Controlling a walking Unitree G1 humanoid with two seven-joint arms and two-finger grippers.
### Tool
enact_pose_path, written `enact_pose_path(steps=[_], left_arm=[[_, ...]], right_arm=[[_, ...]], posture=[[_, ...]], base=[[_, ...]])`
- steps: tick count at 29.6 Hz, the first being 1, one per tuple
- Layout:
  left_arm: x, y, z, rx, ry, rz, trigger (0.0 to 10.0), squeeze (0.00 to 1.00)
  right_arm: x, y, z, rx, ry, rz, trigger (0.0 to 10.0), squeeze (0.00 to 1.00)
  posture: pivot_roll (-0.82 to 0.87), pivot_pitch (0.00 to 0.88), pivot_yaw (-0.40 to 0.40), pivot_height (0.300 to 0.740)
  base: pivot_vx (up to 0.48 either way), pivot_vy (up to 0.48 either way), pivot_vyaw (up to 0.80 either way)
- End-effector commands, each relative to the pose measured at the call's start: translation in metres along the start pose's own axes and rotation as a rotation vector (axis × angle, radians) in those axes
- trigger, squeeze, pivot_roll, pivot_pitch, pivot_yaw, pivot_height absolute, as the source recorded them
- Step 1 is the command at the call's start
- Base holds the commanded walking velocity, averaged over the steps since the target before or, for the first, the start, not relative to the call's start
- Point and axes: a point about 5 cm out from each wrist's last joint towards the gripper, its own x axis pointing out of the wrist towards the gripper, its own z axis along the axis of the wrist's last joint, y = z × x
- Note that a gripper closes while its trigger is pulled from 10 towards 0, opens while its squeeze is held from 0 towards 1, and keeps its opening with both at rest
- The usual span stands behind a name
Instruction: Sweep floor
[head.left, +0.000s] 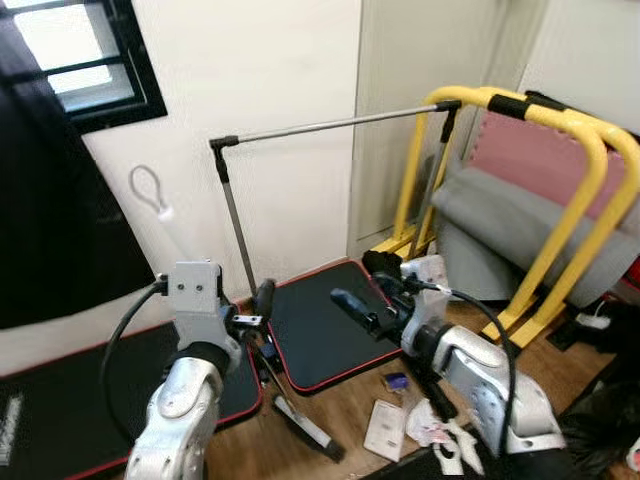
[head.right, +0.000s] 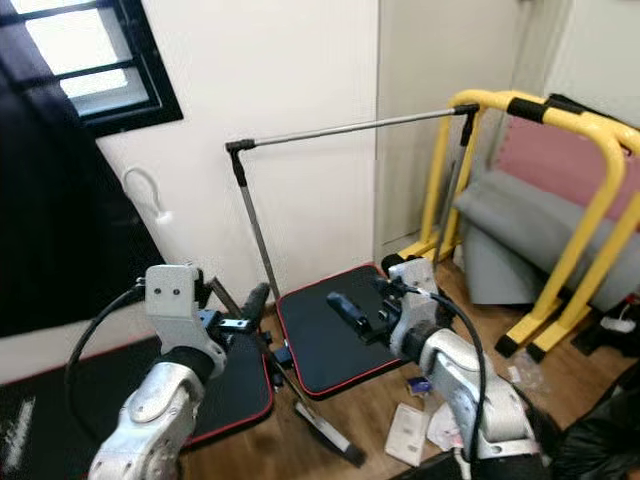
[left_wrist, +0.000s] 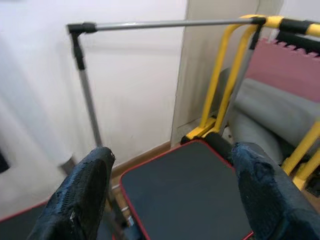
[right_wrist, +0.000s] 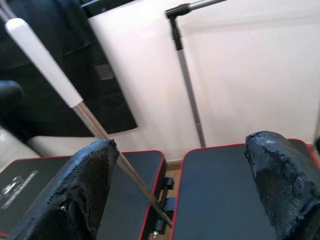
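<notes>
A broom leans in front of the white wall, with its white looped handle top (head.left: 148, 190) up high. Its silver shaft (right_wrist: 100, 130) slants down to the flat head (head.left: 308, 428) on the wood floor. My left gripper (head.left: 258, 303) is raised right beside the shaft, fingers (left_wrist: 85, 190) spread open with nothing between them. My right gripper (head.left: 362, 282) hovers over the black mat, a little right of the broom, also open and empty. Paper scraps (head.left: 385, 428) and a small blue bit (head.left: 397, 381) lie on the floor by my right arm.
Two black red-edged mats (head.left: 330, 335) cover the floor along the wall. A silver clothes rail (head.left: 330, 125) stands behind them. A yellow tubular frame (head.left: 590, 170), a grey cushion (head.left: 520, 225) and a pink foam mat (head.left: 560, 150) fill the right. A dark cloth (head.left: 50, 220) hangs below the window on the left.
</notes>
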Motion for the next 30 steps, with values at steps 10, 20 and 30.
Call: enact_pose_path(steps=[10,20,30], left_arm=[[-0.012,0.001,0.004,-0.044,-0.029,-0.005,10.0,0.0],[-0.02,0.009,-0.018,0.145,0.036,-0.008,10.0,0.0],[-0.025,0.014,-0.016,0.115,0.031,0.027,10.0,0.0]], right_arm=[[0.001,0.005,0.01,-0.054,-0.05,-0.006,10.0,0.0],[-0.007,-0.003,0.024,-0.154,-0.109,-0.11,10.0,0.0],[-0.008,0.001,0.016,-0.209,-0.077,-0.11,10.0,0.0]], posture=[[-0.1,0.0,0.026,0.74],[-0.13,0.0,0.016,0.74],[-0.11,0.0,0.007,0.74]], base=[[0.0,0.0,-0.8],[0.0,0.0,-0.8],[0.0,0.0,-0.8]])
